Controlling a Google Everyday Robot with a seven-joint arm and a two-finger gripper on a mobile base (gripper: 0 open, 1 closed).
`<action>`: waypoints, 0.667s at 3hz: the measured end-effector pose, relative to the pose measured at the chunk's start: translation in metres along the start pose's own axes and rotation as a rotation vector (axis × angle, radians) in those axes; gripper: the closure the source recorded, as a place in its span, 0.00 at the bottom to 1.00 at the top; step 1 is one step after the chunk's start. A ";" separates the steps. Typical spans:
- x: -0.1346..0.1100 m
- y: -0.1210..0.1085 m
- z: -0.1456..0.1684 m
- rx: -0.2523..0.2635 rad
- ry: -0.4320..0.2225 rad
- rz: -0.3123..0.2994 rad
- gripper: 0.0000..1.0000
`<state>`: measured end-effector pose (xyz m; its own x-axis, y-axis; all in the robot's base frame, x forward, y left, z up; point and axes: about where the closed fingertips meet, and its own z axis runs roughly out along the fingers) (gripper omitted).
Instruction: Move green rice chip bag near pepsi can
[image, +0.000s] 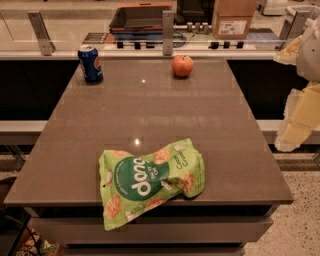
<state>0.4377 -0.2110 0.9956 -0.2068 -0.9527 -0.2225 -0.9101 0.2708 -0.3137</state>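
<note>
The green rice chip bag (150, 181) lies crumpled at the table's front edge, left of centre, with its lower left corner hanging over the edge. The pepsi can (90, 63) stands upright at the table's back left corner. My gripper (301, 114) shows as pale yellow and white parts at the right edge of the view, off the table's right side and well away from both the bag and the can.
A red apple (182, 65) sits at the back centre of the grey table (160, 110). Behind it runs a counter with a glass partition, a cardboard box (233, 19) and a dark tray (142, 17). Speckled floor lies to the right.
</note>
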 end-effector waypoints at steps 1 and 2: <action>0.000 0.000 0.000 0.000 0.000 0.000 0.00; -0.008 0.006 0.008 -0.030 -0.045 -0.017 0.00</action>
<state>0.4368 -0.2007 0.9876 -0.1756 -0.9499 -0.2586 -0.9240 0.2496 -0.2897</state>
